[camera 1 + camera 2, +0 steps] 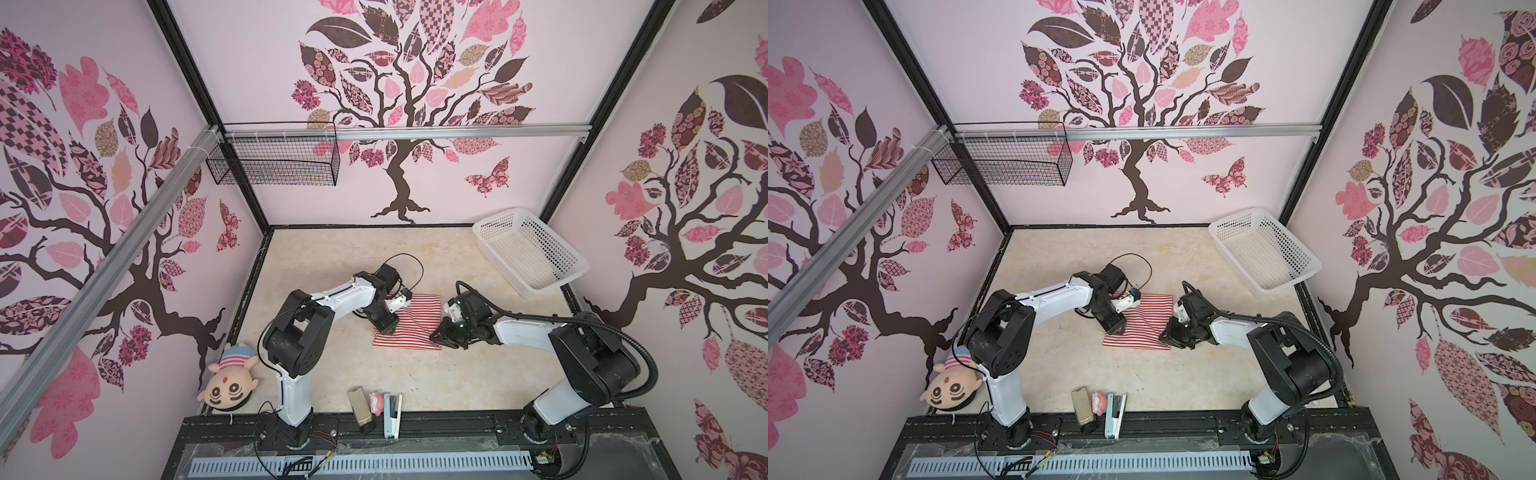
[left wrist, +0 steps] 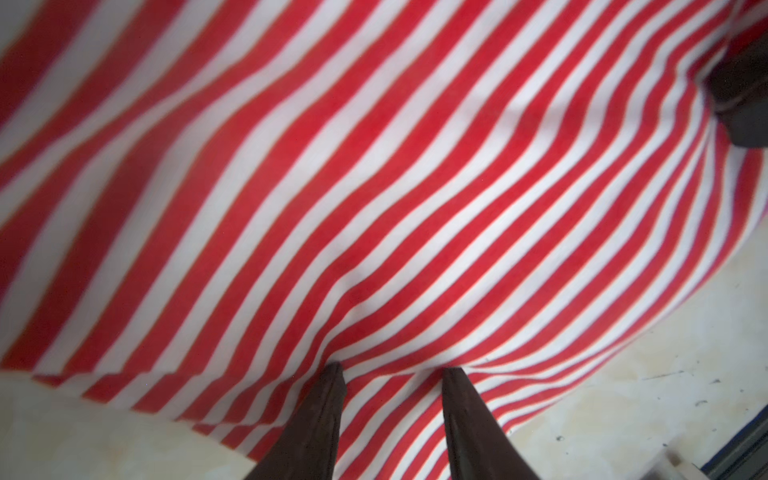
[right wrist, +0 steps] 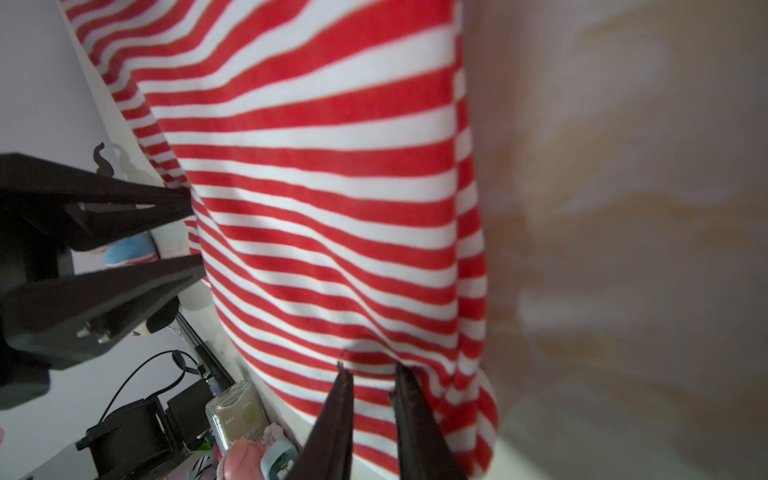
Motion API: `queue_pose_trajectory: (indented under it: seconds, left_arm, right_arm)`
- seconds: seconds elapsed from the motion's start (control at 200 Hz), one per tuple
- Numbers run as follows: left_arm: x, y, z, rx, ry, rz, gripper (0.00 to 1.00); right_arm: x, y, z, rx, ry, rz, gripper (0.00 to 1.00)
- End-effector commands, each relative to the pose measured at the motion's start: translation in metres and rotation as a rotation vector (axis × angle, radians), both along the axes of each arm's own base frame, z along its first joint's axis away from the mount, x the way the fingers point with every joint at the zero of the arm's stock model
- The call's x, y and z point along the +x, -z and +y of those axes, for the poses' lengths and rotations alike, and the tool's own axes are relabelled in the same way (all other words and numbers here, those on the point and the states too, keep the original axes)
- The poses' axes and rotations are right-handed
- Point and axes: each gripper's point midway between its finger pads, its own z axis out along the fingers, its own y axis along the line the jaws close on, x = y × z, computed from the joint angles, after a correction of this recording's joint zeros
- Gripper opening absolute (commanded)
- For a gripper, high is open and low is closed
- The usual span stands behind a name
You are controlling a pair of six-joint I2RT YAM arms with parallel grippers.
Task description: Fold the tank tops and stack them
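In the left wrist view the half-open left tool (image 2: 392, 368) presses its tips on the folded tank top (image 2: 374, 187) on the tabletop (image 2: 623, 395), seemingly pinning it flat, while the narrowly parted right tool (image 3: 370, 368) meets its edge, grip unclear.

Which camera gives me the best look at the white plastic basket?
A top view: the white basket shows whole, in the far right corner, alike in both top views. Neither wrist view shows it.
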Motion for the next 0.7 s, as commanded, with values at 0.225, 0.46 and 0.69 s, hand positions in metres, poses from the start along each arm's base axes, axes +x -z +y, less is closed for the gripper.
queue_pose_trajectory:
  seconds: [0.225, 0.46, 0.69]
  left_arm:
    - [0.034, 0.011, 0.115, 0.102, -0.231, 0.039, 0.43]
    - [0.07, 0.006, 0.192, 0.063, -0.447, 0.037, 0.43]
    - [0.1, -0.005, 0.226, -0.003, -0.577, 0.031, 0.42]
  right_arm:
    - [0.024, 0.019, 0.056, -0.088, -0.048, 0.054, 0.24]
    - [0.072, 0.017, 0.106, -0.059, -0.052, 0.034, 0.24]
    - [0.103, 0.001, 0.134, -0.029, -0.059, -0.001, 0.25]
